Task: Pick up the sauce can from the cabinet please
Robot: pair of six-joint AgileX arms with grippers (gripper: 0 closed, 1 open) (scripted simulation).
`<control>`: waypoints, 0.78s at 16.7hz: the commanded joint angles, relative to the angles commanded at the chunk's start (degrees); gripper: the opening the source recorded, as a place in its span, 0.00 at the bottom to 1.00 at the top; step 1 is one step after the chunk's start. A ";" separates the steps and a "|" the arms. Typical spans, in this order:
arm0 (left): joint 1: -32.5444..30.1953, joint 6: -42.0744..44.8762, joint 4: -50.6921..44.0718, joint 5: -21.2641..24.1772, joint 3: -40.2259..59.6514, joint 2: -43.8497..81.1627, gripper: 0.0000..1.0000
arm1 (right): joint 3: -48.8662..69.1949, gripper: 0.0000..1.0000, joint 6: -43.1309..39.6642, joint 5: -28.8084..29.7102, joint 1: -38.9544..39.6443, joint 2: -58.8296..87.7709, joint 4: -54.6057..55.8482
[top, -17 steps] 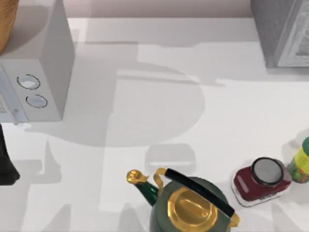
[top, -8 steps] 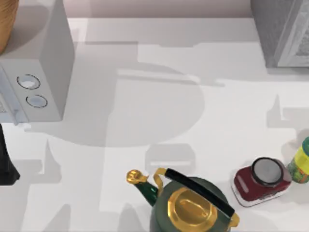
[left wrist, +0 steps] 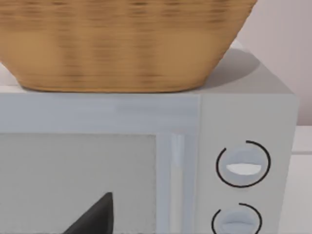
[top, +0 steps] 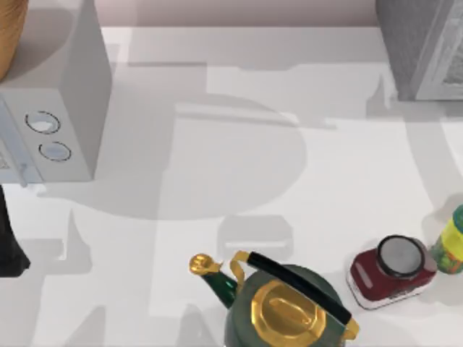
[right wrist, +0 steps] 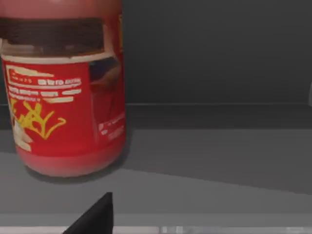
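Note:
The sauce can (right wrist: 63, 92) stands upright on a grey shelf inside the dark cabinet (right wrist: 219, 63); it has a red body and a white and yellow label. My right gripper (right wrist: 95, 217) is close in front of the can, slightly to one side and not touching it. In the top view the cabinet (top: 419, 43) is the grey speckled box at the far right corner, with its lighter framed door (top: 448, 65) at the edge. My left arm (top: 9, 246) is parked at the table's left edge, its gripper (left wrist: 92, 217) facing the appliance.
A pale grey appliance with two round knobs (top: 51, 108) stands at the left, a wicker basket (left wrist: 122, 44) on top. A green and gold kettle (top: 286, 303), a dark-red jar with a grey lid (top: 391, 271) and a yellow-green bottle (top: 452, 242) stand near the front.
An arm shadow on the right of the table has moved up toward the cabinet and grown. The things on the table and the left arm have not moved.

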 joint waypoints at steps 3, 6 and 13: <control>0.00 0.00 0.00 0.00 0.00 0.00 1.00 | 8.68 1.00 0.03 0.94 1.08 7.34 -2.49; 0.00 0.00 0.00 0.00 0.00 0.00 1.00 | 12.55 1.00 0.01 1.36 1.58 10.77 -3.73; 0.00 0.00 0.00 0.00 0.00 0.00 1.00 | 13.10 1.00 0.02 2.00 2.36 11.65 -3.64</control>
